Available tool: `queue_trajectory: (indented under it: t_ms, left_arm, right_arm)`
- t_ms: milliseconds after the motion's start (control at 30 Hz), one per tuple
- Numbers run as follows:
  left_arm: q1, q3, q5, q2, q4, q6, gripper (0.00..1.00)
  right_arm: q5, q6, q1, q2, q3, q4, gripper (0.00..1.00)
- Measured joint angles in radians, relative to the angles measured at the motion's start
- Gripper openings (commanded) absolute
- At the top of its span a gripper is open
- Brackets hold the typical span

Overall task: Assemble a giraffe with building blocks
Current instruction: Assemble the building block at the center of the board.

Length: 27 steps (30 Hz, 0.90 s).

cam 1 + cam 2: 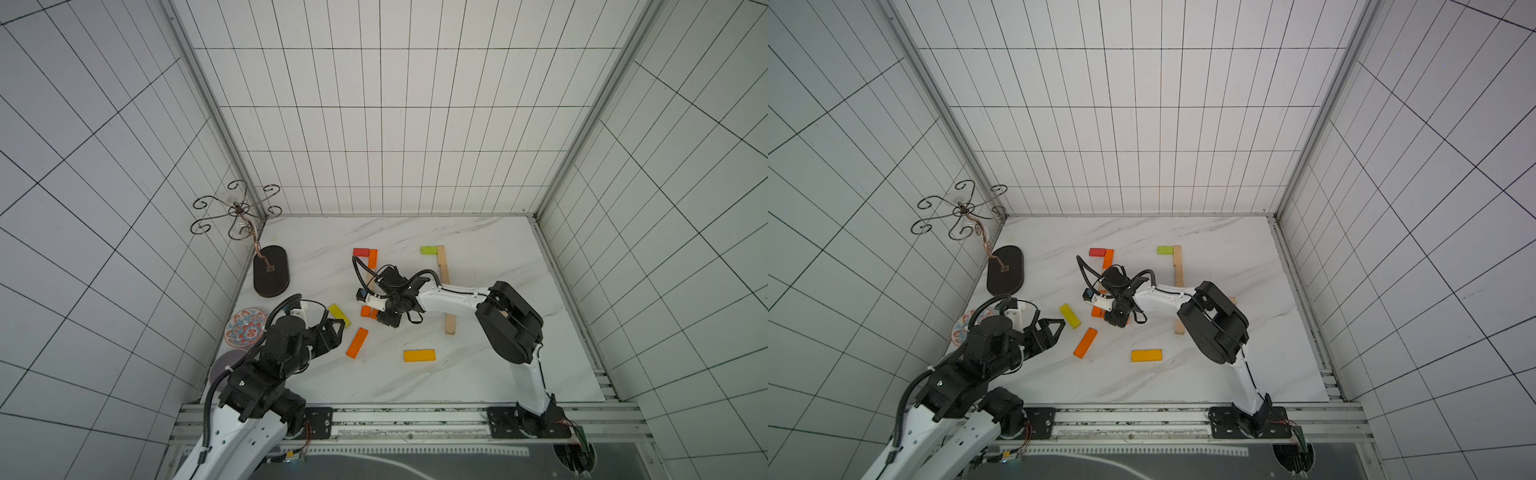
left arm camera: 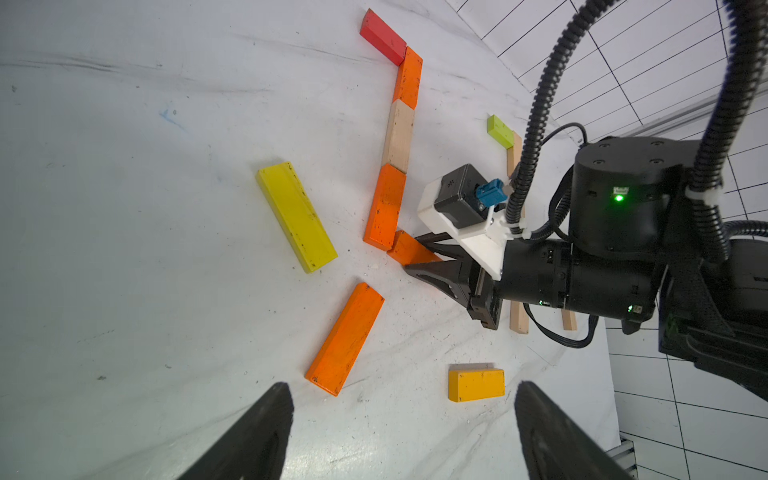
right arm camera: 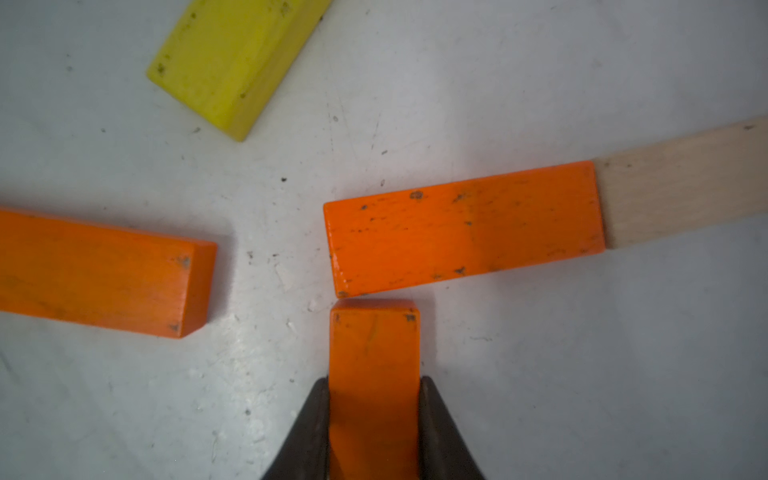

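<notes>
Now the right pincer (image 3: 374, 382) is clamped tight on the held orange block (image 3: 374, 340), with one finger on each long side. The free end of that block sits just beside the long side of the last orange block (image 3: 463, 226). The gap is very thin, and I cannot tell if they touch.

The last orange block ends a line lying flat on the desk (image 1: 478, 374). The line goes red block (image 2: 382, 36), second orange block (image 2: 409, 77), pale wood block (image 2: 399, 137), then the last orange one. It looks like a giraffe's head and long neck, so I think the held block starts the body.

To do this step well, the held block should go down slowly until it lies flat. Its end should sit snug and square against the neck, making a neat corner. The push must be soft, because a hard push could slide the whole line crooked. Then the fingers should open gently and lift straight up, so the block is not dragged away.

The left pincer (image 2: 403, 386) is wide apart and holds nothing. It hangs over the desk near the loose orange block (image 2: 345, 338), with the yellow block (image 2: 296, 216) farther off. It is best kept back there, out of the way.
</notes>
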Motion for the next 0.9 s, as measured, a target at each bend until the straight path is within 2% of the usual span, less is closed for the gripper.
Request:
queue_trajectory:
  t_ms: [267, 600, 900]
  left_arm:
    - [0.000, 0.000, -0.007, 0.000, -0.001, 0.000, 0.84]
    - [0.000, 0.000, -0.007, 0.000, -0.001, 0.000, 0.84]
    - [0.000, 0.000, -0.007, 0.000, -0.001, 0.000, 0.84]
  right_arm:
    - [0.000, -0.026, -0.006, 0.010, 0.016, -0.006, 0.20]
    - [0.000, -0.055, -0.012, 0.019, 0.033, -0.021, 0.31]
    - [-0.002, -0.090, -0.012, 0.021, 0.035, -0.022, 0.30]
